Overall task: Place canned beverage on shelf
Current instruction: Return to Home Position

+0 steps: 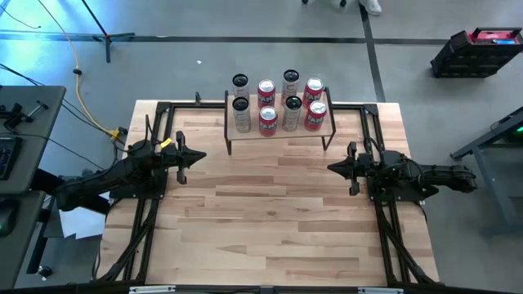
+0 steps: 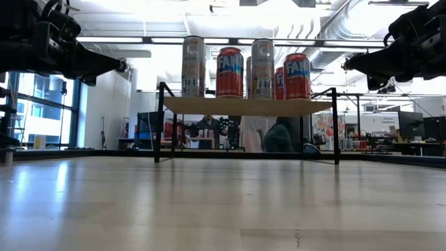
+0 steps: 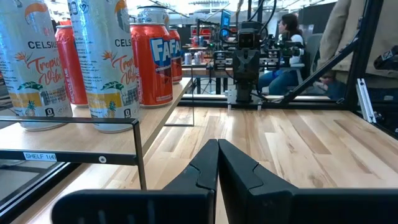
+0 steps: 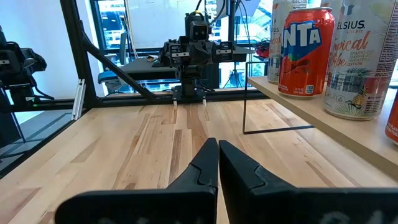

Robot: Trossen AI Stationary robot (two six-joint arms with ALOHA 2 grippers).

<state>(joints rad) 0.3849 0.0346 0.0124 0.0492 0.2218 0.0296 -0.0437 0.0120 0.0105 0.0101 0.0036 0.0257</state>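
The shelf (image 1: 279,131), a low rack with a pale plank top and thin black legs, stands on its legs at the table's far middle. Several cans stand upright on it, red ones (image 1: 268,119) and white-silver ones (image 1: 241,114); in the low view they show in a row (image 2: 229,72). My left gripper (image 1: 198,157) hovers shut at the table's left, level, pointing toward the right. My right gripper (image 1: 333,167) hovers shut at the table's right, pointing toward the left. Neither holds anything. In the wrist views the shut fingers (image 3: 217,163) (image 4: 217,163) meet over bare table.
Black frame rails (image 1: 140,237) (image 1: 392,245) run along the table's left and right sides. Bare wooden table top (image 1: 270,220) lies between the arms and in front of the shelf. People sit at desks beyond the table's far edge (image 2: 279,136).
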